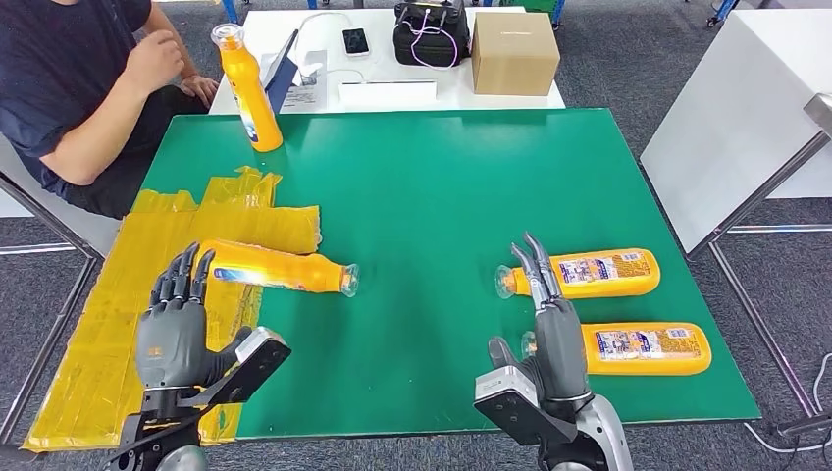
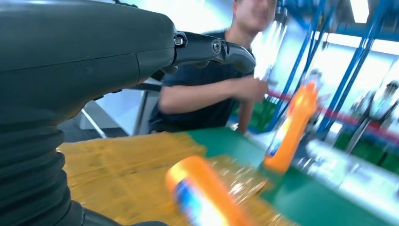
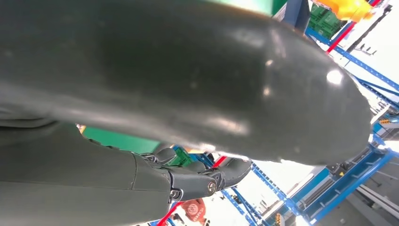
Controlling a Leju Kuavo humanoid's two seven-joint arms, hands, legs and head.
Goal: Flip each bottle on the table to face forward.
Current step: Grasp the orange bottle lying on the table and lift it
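Both hands are showing in my head view: the left hand (image 1: pixel 175 312) is hovering with fingers spread, holding nothing, just beside the base of a lying bottle (image 1: pixel 280 267) that is resting partly on yellow tape (image 1: pixel 157 285). The right hand (image 1: pixel 549 319) is hanging open between two more lying bottles, the upper (image 1: pixel 587 273) and the lower (image 1: pixel 638 348). A fourth bottle (image 1: pixel 248 88) is standing near a seated person (image 1: pixel 88 88) on the green table (image 1: pixel 432 186).

From the left wrist I am seeing blur, the near bottle's base, the standing one beyond.

From the right wrist I am getting mostly the hand's dark cover.
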